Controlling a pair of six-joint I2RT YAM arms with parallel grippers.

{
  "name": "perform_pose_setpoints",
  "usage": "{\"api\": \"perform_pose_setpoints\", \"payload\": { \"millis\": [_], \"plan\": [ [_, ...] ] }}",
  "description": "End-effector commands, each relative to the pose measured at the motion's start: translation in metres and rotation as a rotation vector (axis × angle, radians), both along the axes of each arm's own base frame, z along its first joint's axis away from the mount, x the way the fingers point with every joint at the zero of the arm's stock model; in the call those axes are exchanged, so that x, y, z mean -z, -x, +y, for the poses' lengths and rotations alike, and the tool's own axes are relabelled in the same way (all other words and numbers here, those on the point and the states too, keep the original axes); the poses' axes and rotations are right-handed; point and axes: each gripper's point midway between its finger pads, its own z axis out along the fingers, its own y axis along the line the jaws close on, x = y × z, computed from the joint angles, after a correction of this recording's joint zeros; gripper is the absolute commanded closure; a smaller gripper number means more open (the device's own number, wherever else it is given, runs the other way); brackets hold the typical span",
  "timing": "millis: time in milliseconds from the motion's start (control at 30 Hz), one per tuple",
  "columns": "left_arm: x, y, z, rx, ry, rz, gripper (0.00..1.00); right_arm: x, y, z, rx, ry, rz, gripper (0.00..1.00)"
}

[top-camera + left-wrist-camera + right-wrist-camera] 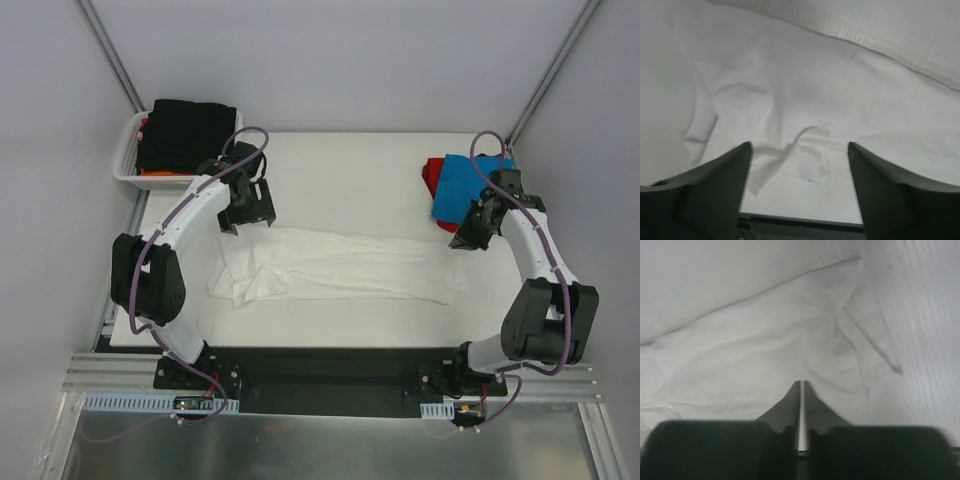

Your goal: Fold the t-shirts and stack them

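walls (330, 60), basket (128, 165), blue t-shirt (462, 185) overhead only; white t-shirt (805, 90) in wrist views

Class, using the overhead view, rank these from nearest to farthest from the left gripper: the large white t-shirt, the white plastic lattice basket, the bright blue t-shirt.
1. Large white t-shirt: spread out right at the left gripper, on its near side.
2. White plastic lattice basket: far-left corner.
3. Bright blue t-shirt: far right side, by the other arm.

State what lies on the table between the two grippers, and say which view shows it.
The white t-shirt lies rumpled and stretched out between the left gripper and the right gripper on the table. The top view shows this.
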Motion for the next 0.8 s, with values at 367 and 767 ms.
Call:
{"api": "perform_pose_setpoints", "payload": {
  "millis": [367,767],
  "plan": [
    [0.031,0.036,-0.096,0.211,0.037,0.085,1.0,0.021,0.022,0.091,-0.294,-0.102,0.037,0.99],
    [0.096,0.028,-0.112,0.234,0.019,0.091,1.0,0.056,0.015,0.129,-0.383,-0.005,0.059,0.99]
  ]
}}
